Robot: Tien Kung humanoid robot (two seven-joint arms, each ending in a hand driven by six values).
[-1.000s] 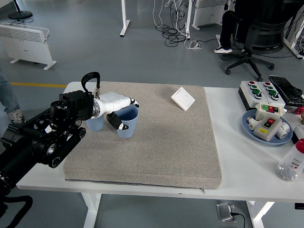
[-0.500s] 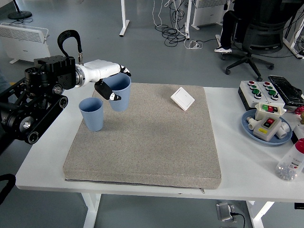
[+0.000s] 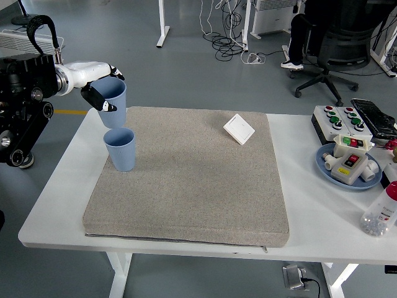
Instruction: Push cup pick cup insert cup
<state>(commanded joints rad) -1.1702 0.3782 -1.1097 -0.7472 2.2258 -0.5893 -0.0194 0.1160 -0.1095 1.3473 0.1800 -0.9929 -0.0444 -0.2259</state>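
In the head view, your left hand comes in from the left edge with its fingers wrapped around a blue cup, thumb on the near wall. That held cup is upright in the air, directly above a second blue cup and just apart from its rim. The second cup stands upright on the grey mat, near the mat's far left corner.

You can see a white switch plate lying flat on the mat towards its far right corner, well apart from both cups. The mat covers part of the white tabletop.

On the bare right end of the tabletop you have a button box with red and green buttons, a blue plate carrying white parts, and a clear bottle at the right edge. Beyond the tabletop, an office chair stands on the floor.
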